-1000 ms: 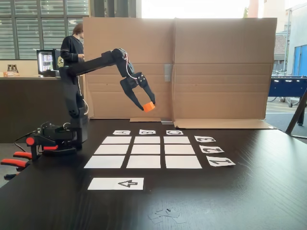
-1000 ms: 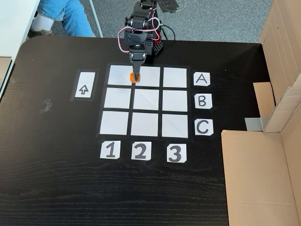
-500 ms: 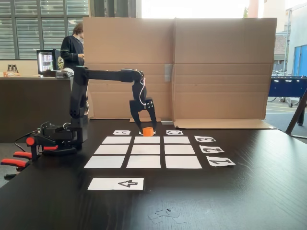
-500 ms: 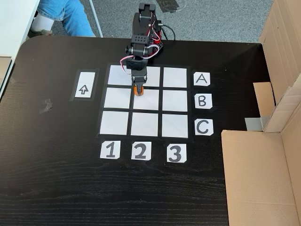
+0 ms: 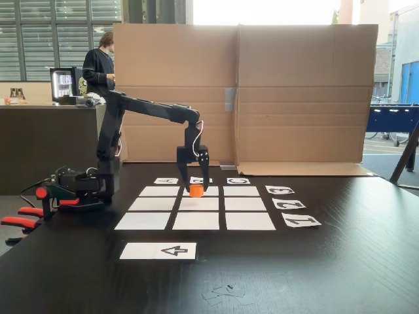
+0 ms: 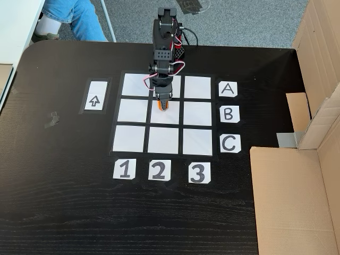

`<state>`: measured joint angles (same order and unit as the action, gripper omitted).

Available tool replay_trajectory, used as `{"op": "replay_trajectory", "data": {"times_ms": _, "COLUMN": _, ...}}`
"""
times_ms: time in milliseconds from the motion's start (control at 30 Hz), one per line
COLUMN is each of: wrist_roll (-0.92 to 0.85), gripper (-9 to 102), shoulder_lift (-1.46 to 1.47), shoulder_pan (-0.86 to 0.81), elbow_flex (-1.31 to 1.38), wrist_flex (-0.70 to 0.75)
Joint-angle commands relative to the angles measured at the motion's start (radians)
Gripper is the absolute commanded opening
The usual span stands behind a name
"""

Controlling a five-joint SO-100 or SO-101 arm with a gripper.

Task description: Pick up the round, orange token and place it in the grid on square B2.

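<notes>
- Since the earlier shots the arm has stretched further out and dropped lower, so the gripper [image 5: 196,188] now hangs right over the middle of the grid [image 6: 132,139] instead of up by the first row.
- The token [image 5: 196,190] has come down with it. In the side-on fixed view it sits at paper level between the two dark fingers [image 5: 205,171], looking like it's on or just above the sheet. Can't tell if it's actually touching.
- The high fixed view shows which cell it is: the token [image 6: 163,105] is over square B2 [image 6: 170,117], in its upper part nearest the arm's base. Only a sliver of orange peeks out from under the gripper [image 6: 163,105] there.
- The side view can't really sort out the rows, since the squares are squashed flat by the angle, but it does give the height and the fingers pointing nearly straight down.
- Pincer state: the fingers sit close on either side of the token, clamped on it as far as I can see.
- Top view also shows the A, B, C cards [image 6: 227,113] on the right of the grid, the 1, 2, 3 cards [image 6: 158,171] below it and the arrow card [image 6: 94,96] on the left.
- Side view has the cardboard wall [image 5: 294,98] behind the table [image 5: 327,275], red-orange clamp handles [image 5: 26,219] at the left edge, and a person [image 5: 98,65] standing in the background.
</notes>
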<state>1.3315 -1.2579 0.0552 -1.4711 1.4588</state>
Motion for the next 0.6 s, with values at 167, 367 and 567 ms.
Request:
{"op": "replay_trajectory", "data": {"times_ms": 167, "wrist_roll": 0.009, "gripper": 0, "shoulder_lift": 0.028, "shoulder_pan": 0.009, "elbow_flex": -0.003, "wrist_flex": -0.043}}
{"op": "replay_trajectory", "data": {"times_ms": 367, "wrist_roll": 0.009, "gripper": 0, "shoulder_lift": 0.044, "shoulder_pan": 0.012, "elbow_flex": -0.008, "wrist_flex": -0.063}}
{"op": "replay_trajectory", "data": {"times_ms": 567, "wrist_roll": 0.009, "gripper": 6, "shoulder_lift": 0.037, "shoulder_pan": 0.015, "elbow_flex": -0.032, "wrist_flex": -0.064}}
